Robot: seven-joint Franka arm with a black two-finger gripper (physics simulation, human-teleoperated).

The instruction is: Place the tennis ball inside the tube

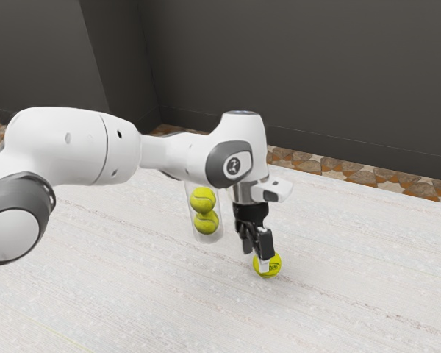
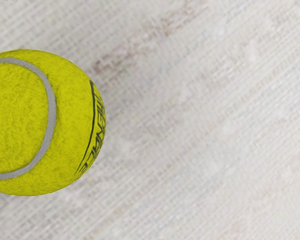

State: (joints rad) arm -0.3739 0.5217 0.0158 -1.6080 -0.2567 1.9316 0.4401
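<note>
Pincer (image 1: 256,261) stands open, fingers apart, at the tennis ball (image 1: 275,265).

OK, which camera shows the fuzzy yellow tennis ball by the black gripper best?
The wrist view: the ball is big there, with its grey seam and black lettering clear, though part is cut off. The exterior view shows it small, at the white table, partly hidden behind the gripper.

Dark capital lettering (image 2: 96,135) curves over the tennis ball (image 2: 20,120) from two to four o'clock on its wrist-view face, whole word unclear. The arm's round cap (image 1: 234,165) bears an emblem too small to read.
</note>
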